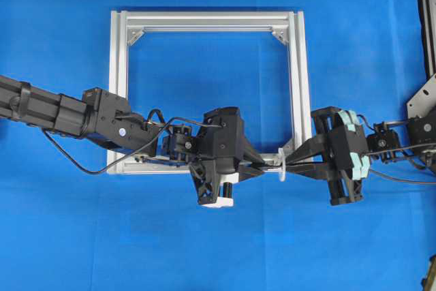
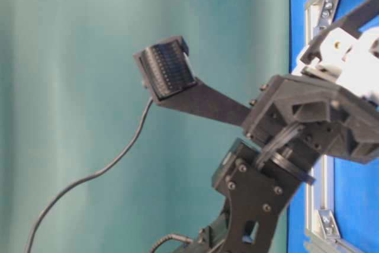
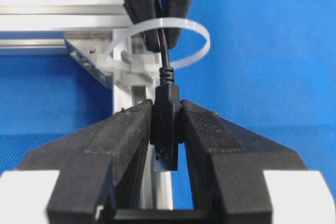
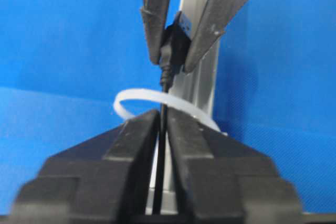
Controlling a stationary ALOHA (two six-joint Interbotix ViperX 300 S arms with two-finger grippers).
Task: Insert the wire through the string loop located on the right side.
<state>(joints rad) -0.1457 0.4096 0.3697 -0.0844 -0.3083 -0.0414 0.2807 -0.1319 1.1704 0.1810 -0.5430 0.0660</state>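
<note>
With the wire [image 3: 164, 72] threaded through the string loop [image 3: 197, 38] at the frame's [image 1: 297, 86] right bar, clenched plug in left pincer [image 3: 167, 129] to pull it onward; right pincer [image 4: 163, 124] loosely around cable, grip uncertain.

A silver frame [image 1: 204, 25] lies flat on the blue table [image 1: 61, 236].
</note>
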